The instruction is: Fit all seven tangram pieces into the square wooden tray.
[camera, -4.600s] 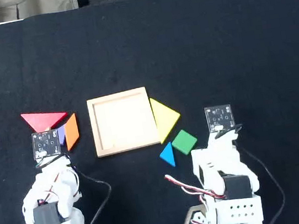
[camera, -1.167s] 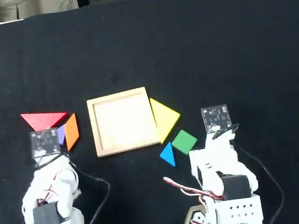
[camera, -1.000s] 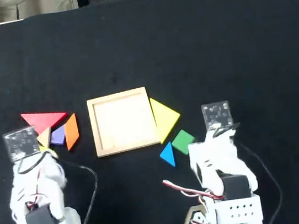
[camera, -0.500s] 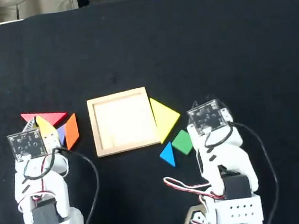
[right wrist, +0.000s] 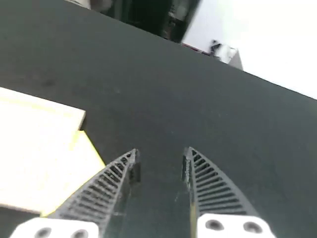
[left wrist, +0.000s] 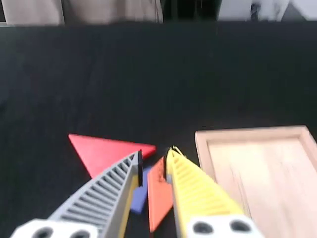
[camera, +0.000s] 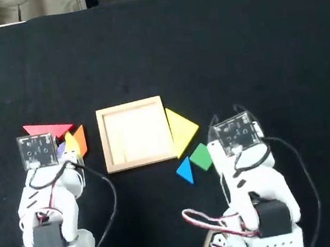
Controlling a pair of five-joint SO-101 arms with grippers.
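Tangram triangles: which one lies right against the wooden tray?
The yellow triangle, its long edge against the tray's right side. The red triangle lies off to the tray's left, and the blue triangle sits apart by its near corner.

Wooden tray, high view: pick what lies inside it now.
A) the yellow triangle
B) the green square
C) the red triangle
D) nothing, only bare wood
D: the wooden tray shows bare wood inside, while the yellow triangle, green square and red triangle all lie outside it.
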